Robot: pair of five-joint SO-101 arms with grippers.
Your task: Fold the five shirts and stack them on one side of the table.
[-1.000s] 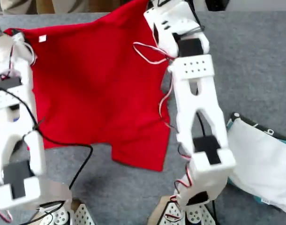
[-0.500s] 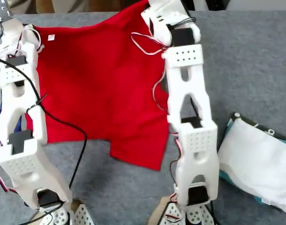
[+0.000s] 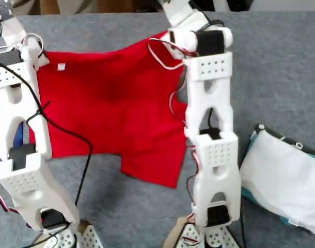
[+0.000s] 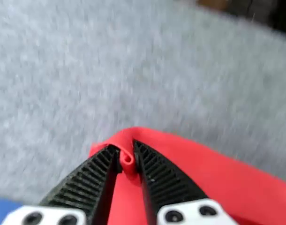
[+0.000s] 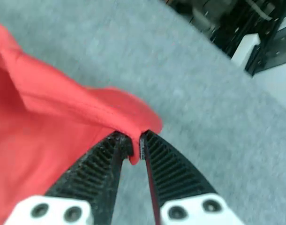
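Slippage is what I am worrying about: the red shirt [image 3: 111,119] is lying spread across the grey table [image 3: 281,67] between the two arms, and each arm is gripping very little of it. The left gripper [image 4: 126,158] is pinching shut on a small curl of hem at one far corner, and the right gripper [image 5: 135,141] is pinching shut on a thin fold at the other, both corners raised off the felt. If one arm is pulling harder or faster than its partner, I am guessing that nip of cloth is going to slide free and that side is going to drop, leaving a crooked fold. The loose wires [image 3: 165,59] are hanging over the shirt by the right wrist and could be catching on the cloth. The sleeve [image 3: 155,168] is jutting out at the near edge and may be bunching under any fold. The folded pile [image 3: 284,178] is sitting close beside the right arm, where a wide swing could be knocking it.
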